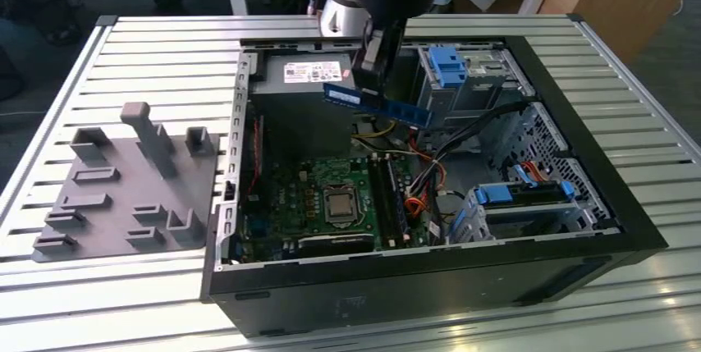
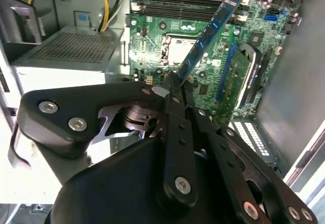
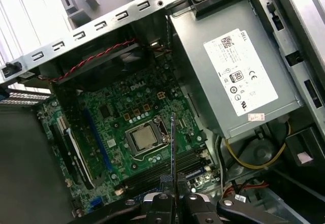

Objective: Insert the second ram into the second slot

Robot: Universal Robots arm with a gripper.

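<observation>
Your gripper is clamped near the middle of the second ram, a single blue stick held tilted in the air above the open computer case. In the exterior view it hangs between twelve and one o'clock from the one CPU socket, clear of the motherboard. You have two blue drive caddies: the farther caddy at one o'clock from the socket and the nearer caddy at three. One power supply sits at twelve. One grey fixture plate lies at nine, outside the case.
</observation>
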